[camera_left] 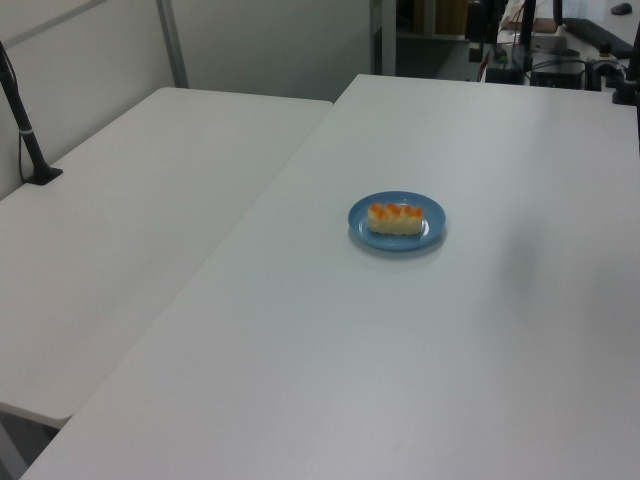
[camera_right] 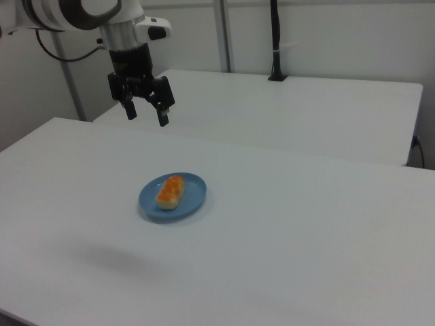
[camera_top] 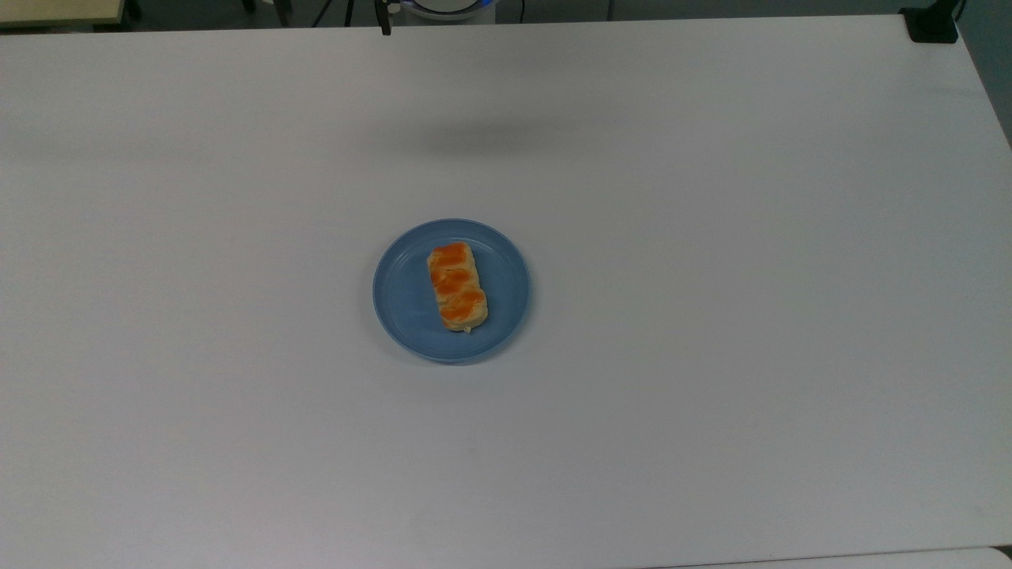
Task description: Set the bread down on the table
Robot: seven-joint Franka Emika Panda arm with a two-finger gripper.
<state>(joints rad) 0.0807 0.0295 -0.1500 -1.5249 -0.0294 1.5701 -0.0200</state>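
Note:
The bread (camera_top: 457,287), a small oblong tan roll with orange glazed twists, lies on a round blue plate (camera_top: 403,300) in the middle of the white table (camera_top: 711,316). It also appears as the bread (camera_left: 395,218) on the plate (camera_left: 397,238) in the left view, and as the bread (camera_right: 170,191) on the plate (camera_right: 194,197) in the right view. My gripper (camera_right: 145,116) hangs high above the table, up and to the right view's left of the plate. It is open and holds nothing.
A second white table (camera_left: 130,230) adjoins along the left view's left, with a black post (camera_left: 25,130) clamped at its edge. A black clamp (camera_top: 931,25) sits on the top view's far right corner. Wide bare tabletop surrounds the plate.

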